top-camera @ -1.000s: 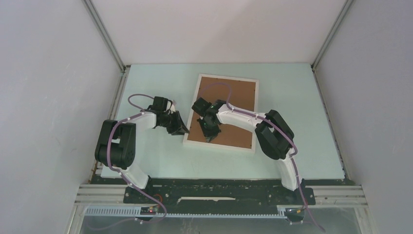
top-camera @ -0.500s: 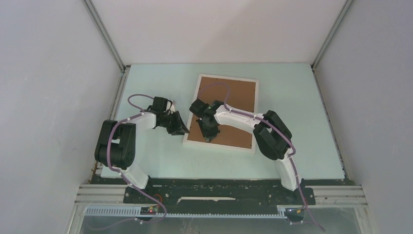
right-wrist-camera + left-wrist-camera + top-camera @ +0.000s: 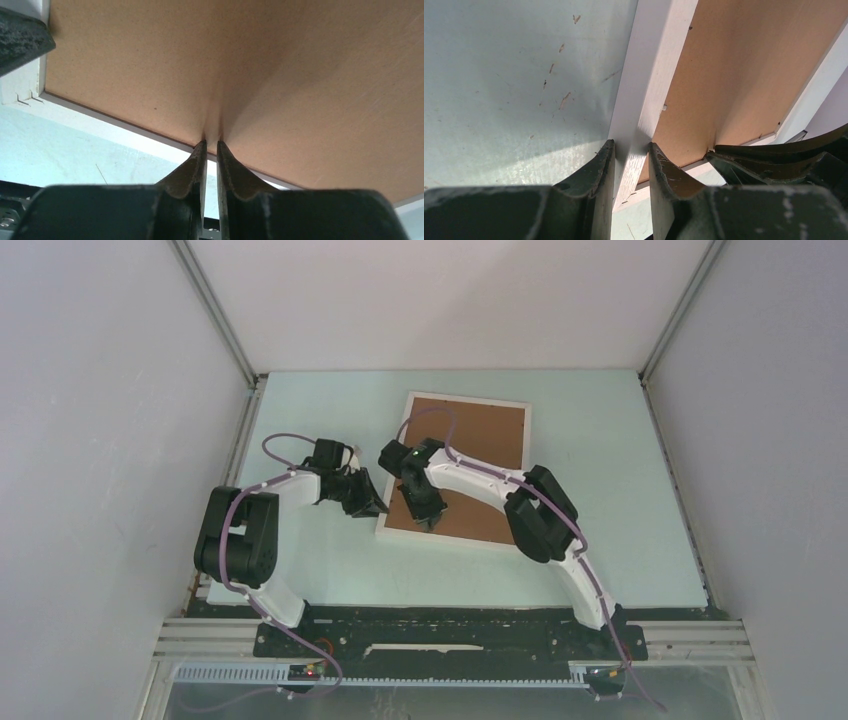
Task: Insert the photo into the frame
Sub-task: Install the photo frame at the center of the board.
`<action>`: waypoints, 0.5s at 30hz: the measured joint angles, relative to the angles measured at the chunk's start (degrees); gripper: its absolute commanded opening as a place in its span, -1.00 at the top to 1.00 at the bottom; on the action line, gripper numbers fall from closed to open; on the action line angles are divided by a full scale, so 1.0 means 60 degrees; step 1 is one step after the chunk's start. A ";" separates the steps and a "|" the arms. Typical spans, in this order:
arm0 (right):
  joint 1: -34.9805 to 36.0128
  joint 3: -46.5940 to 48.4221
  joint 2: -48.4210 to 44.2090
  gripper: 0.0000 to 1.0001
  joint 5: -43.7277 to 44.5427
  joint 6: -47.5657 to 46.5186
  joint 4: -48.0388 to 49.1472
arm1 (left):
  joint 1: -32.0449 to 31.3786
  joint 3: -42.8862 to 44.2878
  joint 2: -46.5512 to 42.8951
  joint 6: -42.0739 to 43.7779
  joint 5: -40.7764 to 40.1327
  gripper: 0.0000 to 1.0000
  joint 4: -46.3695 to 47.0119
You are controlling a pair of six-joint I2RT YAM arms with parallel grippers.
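The white frame [image 3: 525,472] lies flat on the table with a brown backing board [image 3: 480,455] filling it. The photo is hidden. My left gripper [image 3: 377,508] is shut on the frame's left rim [image 3: 659,60] close to the near left corner, one finger on each side. My right gripper [image 3: 427,523] is shut and empty, its tips touching the board [image 3: 250,65] just inside the frame's near rim [image 3: 125,131]. The right gripper's fingers [image 3: 784,155] show at the right of the left wrist view.
The pale green table [image 3: 620,500] is walled by grey panels on the left, right and back. The arms' black base rail [image 3: 440,635] runs along the near edge. The left gripper's finger [image 3: 20,40] shows at the top left of the right wrist view.
My right gripper has barely moved. The left gripper and the frame have not moved.
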 measured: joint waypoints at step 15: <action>-0.2291 -0.3013 -0.4295 0.33 0.0310 -0.0514 0.0958 | 0.0000 -0.0076 0.0000 -0.0084 0.0102 0.75 0.0131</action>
